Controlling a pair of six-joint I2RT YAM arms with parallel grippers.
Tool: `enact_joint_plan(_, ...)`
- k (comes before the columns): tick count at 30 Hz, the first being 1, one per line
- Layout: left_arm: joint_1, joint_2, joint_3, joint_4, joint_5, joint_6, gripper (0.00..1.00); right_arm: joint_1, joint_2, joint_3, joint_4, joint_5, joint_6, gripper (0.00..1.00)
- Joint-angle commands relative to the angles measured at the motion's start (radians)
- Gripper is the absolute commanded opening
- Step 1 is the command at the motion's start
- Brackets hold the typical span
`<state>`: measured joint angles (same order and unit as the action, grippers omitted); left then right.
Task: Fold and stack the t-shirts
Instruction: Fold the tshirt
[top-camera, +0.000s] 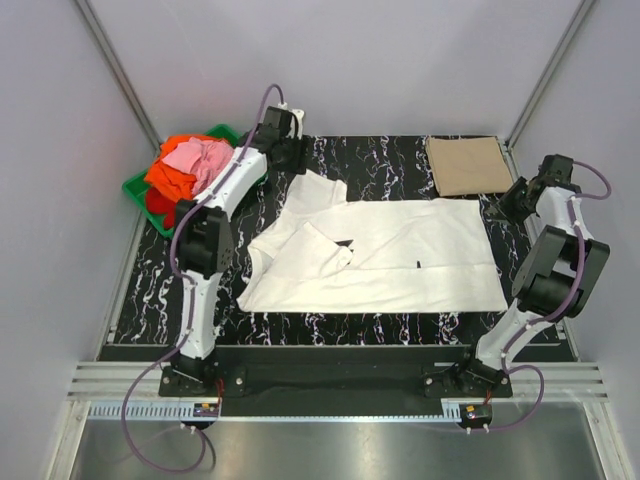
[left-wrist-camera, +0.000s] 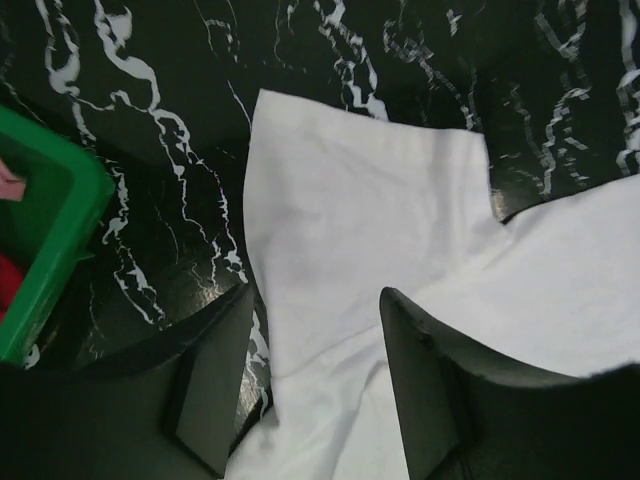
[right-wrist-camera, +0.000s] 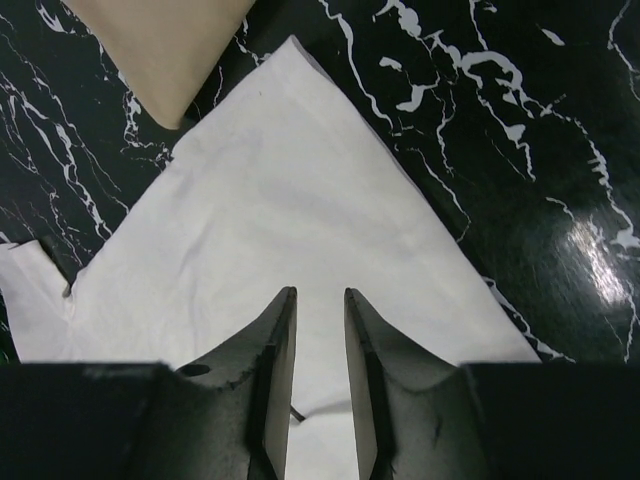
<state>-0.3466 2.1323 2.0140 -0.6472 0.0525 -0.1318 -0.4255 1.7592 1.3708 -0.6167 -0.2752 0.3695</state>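
A white t-shirt with small black marks lies spread across the middle of the table, its left side partly folded over. My left gripper hovers over the shirt's far left sleeve. In the left wrist view that gripper is partly open and empty. My right gripper is at the shirt's far right corner. In the right wrist view that gripper is narrowly open, with nothing between the jaws. A folded tan t-shirt lies at the back right. Pink, orange and red t-shirts are piled at the back left.
A green plastic crate holds the coloured pile at the table's back left; its corner shows in the left wrist view. The table top is black marble pattern. Grey walls stand on three sides. The tan shirt's corner lies just beyond the white shirt.
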Motion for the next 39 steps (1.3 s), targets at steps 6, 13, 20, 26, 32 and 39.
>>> enact_joint_plan(6,0.061,0.330,0.328,-0.086,0.001,0.058,0.59,0.001,0.175,0.169,0.075,-0.084,-0.067,0.35)
enact_joint_plan(13,0.064,0.400,0.345,-0.013,0.001,0.089,0.61,0.014,0.324,0.289,0.091,-0.094,-0.159,0.38)
enact_joint_plan(20,0.066,0.434,0.354,0.007,0.089,0.106,0.61,0.019,0.483,0.421,0.083,-0.205,-0.218,0.39)
enact_joint_plan(26,0.081,0.459,0.377,0.020,0.178,0.118,0.56,0.021,0.569,0.480,0.023,-0.255,-0.247,0.40)
enact_joint_plan(32,0.101,0.468,0.391,0.034,0.234,0.109,0.47,0.027,0.579,0.493,0.020,-0.226,-0.251,0.38)
enact_joint_plan(39,0.129,0.474,0.393,0.050,0.303,0.072,0.12,0.034,0.566,0.513,0.031,-0.196,-0.245,0.10)
